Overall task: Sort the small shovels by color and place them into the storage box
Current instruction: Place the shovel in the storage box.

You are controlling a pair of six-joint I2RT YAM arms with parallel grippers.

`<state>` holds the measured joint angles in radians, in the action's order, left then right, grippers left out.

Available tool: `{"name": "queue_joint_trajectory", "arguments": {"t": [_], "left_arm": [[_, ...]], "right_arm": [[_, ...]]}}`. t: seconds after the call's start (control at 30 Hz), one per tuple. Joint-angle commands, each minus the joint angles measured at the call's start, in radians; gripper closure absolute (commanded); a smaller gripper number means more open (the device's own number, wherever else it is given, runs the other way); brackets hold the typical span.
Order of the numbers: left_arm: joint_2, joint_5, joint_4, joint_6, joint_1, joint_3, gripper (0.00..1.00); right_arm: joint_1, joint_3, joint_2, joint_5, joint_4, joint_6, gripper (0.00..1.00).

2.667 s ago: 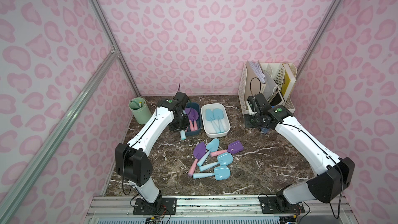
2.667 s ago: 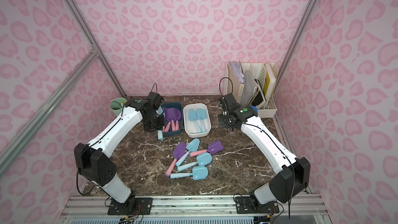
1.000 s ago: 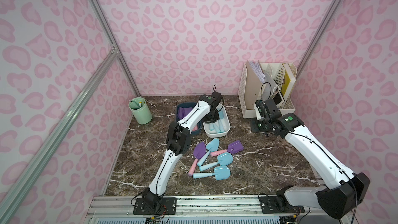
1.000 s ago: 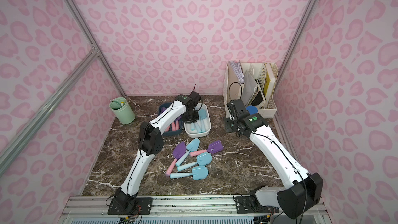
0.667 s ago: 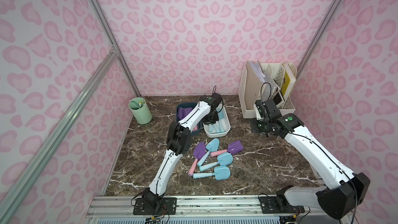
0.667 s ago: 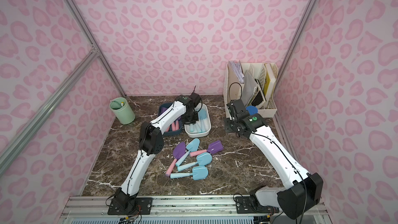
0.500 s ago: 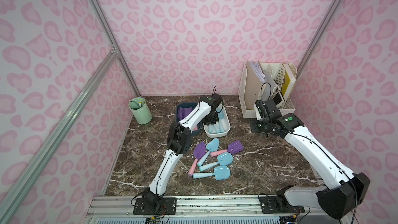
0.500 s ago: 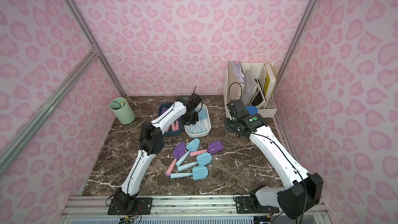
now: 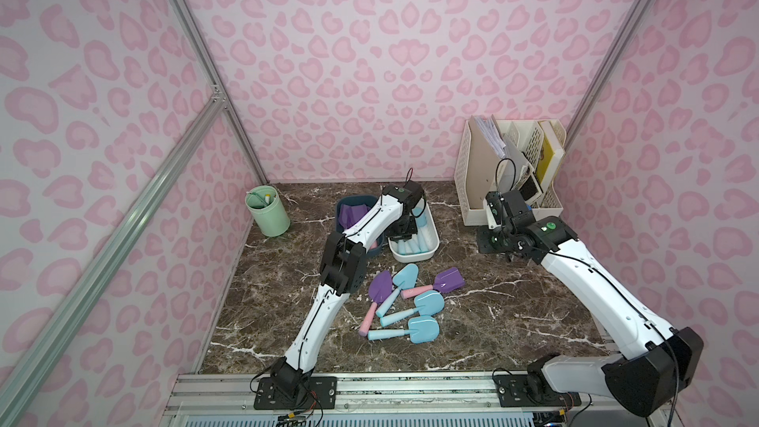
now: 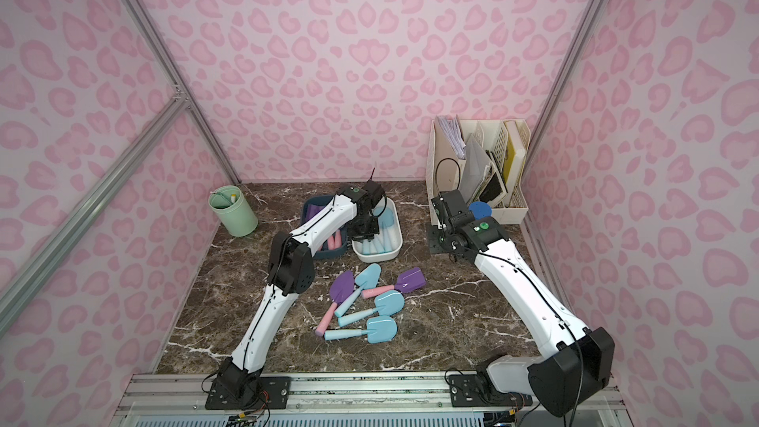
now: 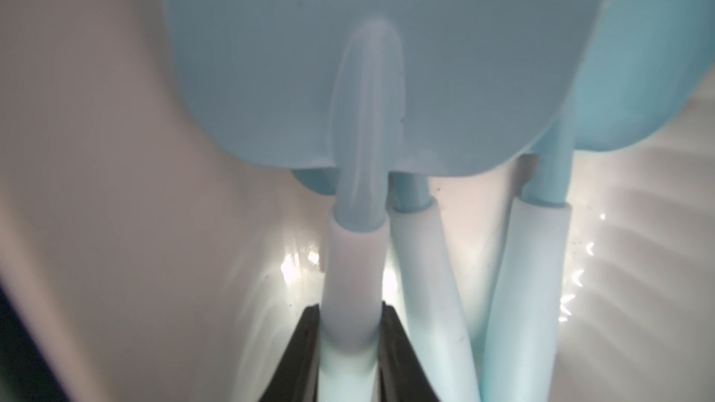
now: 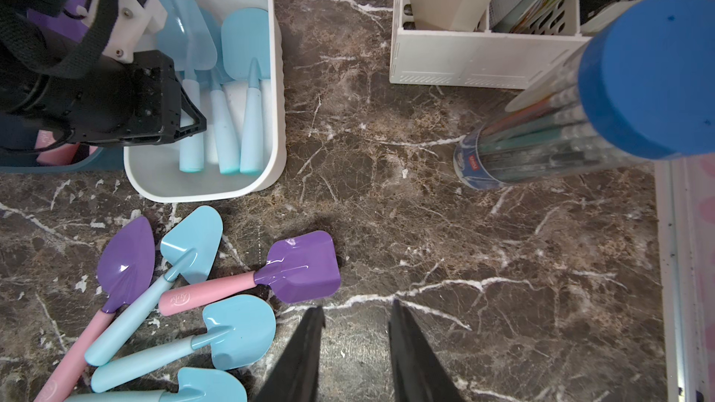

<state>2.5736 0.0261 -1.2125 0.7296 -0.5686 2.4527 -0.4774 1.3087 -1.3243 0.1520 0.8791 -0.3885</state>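
The white storage box [image 12: 279, 110] holds three light blue shovels [image 12: 251, 110] lying side by side along its length, blades toward the back wall and handles toward the robot. The left gripper [image 11: 350, 326] reaches into it, its fingers pinching the handle of the held shovel [image 11: 363, 71], one of the three. Just beside it, the dark blue box [image 10: 332, 254] holds purple-bladed shovels [image 9: 353, 212] with pink handles. Five loose shovels [image 9: 429, 303], two purple and three blue, lie heaped in front of the boxes, handles mostly toward the left front. The right gripper [image 12: 354, 315] hovers over bare tabletop, jaws slightly apart and empty. A green cup [image 9: 267, 215], a file organizer [image 9: 509, 174] and a capped pen tube [image 12: 561, 125] stand on the dark marble tabletop [image 9: 513, 314]. Pink-spotted walls [image 9: 369, 55] enclose it.
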Motion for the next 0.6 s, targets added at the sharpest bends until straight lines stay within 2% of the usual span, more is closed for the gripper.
{"name": "queue_joint_trajectory", "arguments": {"t": [0.0,0.57], "left_arm": [[0.003,-0.004,-0.025,-0.015,0.003,0.006,0.81],[-0.014,-0.004,-0.027,-0.018,0.006,0.006,0.69]], "right_arm": [[0.002,-0.004,0.0,-0.006,-0.012,-0.001,0.65],[0.003,-0.003,0.0,-0.009,-0.009,0.002,0.63]]}}
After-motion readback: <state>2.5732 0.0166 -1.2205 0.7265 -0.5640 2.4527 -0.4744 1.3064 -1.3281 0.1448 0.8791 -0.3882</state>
